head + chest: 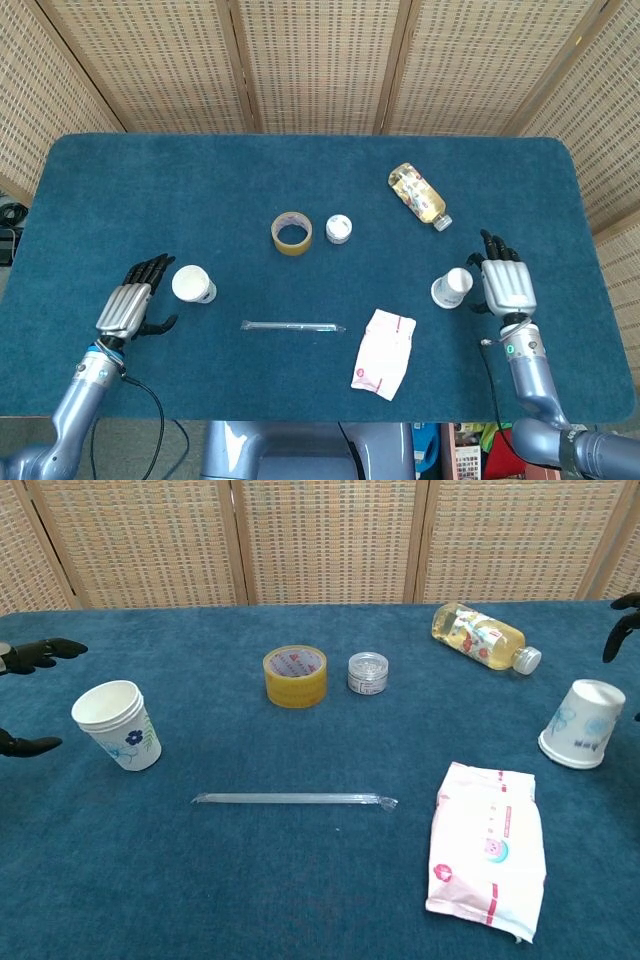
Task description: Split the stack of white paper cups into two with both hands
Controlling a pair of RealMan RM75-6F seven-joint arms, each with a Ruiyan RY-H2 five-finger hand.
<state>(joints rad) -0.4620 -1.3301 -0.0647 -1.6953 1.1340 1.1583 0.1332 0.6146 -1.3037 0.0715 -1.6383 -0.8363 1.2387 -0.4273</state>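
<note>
Table [300,190]: blue cloth is covering it; everything below but the two hands is lying or standing on it.
Left hand [128,308]: hovering at the table's 8 o'clock, fingers spread apart and holding nothing; in the chest view only its dark fingertips [60,648] are showing at the frame's left edge.
Left cup [117,725]: white paper cup with a blue flower print, standing mouth up just beside the left hand, at its 2 o'clock, apart from the fingers.
Straw [293,326]: clear wrapped stick lying crosswise at the table's 6 o'clock.
Tape roll [292,233]: yellow ring lying flat near the centre.
Small jar [339,228]: round, white-lidded, sitting just beside the tape roll at its 3 o'clock.
Wipes packet [487,848]: white and pink, lying flat at the table's 5 o'clock.
Bottle [418,195]: lying on its side at the table's 2 o'clock, amber liquid inside, white cap pointing toward 4 o'clock.
Right cup [581,723]: white paper cup with a blue print, standing mouth down at the table's 4 o'clock, well apart from the left cup.
Right hand [505,285]: hovering just beside the right cup at its 3 o'clock, fingers extended and apart, gripping nothing.
</note>
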